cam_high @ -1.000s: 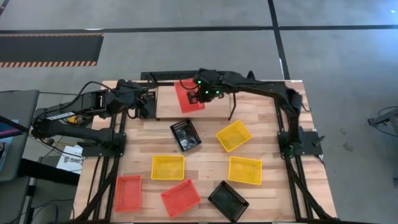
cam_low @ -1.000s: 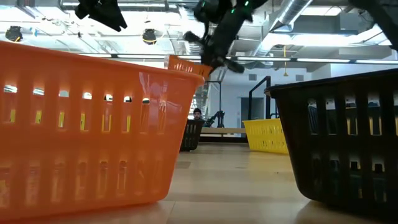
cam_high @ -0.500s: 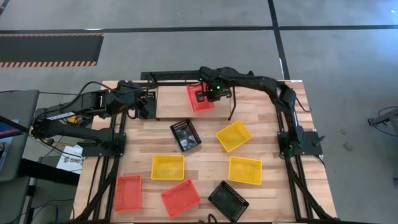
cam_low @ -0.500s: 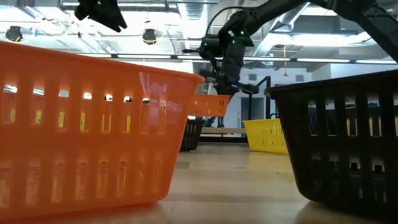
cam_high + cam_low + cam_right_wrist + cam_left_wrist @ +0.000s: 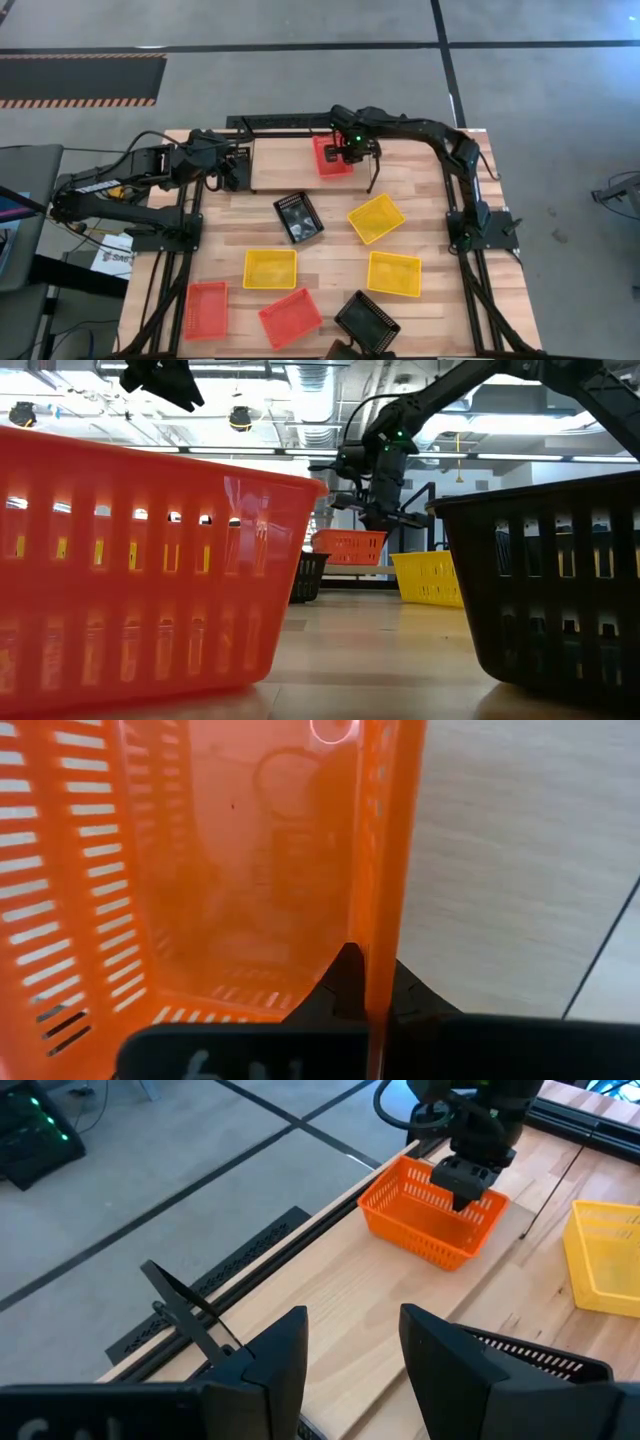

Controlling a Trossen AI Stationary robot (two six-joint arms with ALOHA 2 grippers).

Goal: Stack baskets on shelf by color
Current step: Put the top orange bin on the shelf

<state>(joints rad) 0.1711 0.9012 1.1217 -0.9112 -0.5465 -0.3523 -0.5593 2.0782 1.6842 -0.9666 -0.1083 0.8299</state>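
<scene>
Right hand point(image 5: 349, 152): you see it pinching one wall of a red-orange basket point(image 5: 332, 158) at the right end of the shelf point(image 5: 280, 165), likely leaving room for other colours.
Basket: mouth up, long axis across the shelf's depth.
Left hand point(image 5: 350, 1355): spread, waiting beside the shelf's left end.

Plank tabletop point(image 5: 330, 262) sat on grey floor point(image 5: 300, 85); a hazard-striped dark mat point(image 5: 80, 80) lay far left. Ceiling ducts point(image 5: 470, 405) ran overhead.
</scene>
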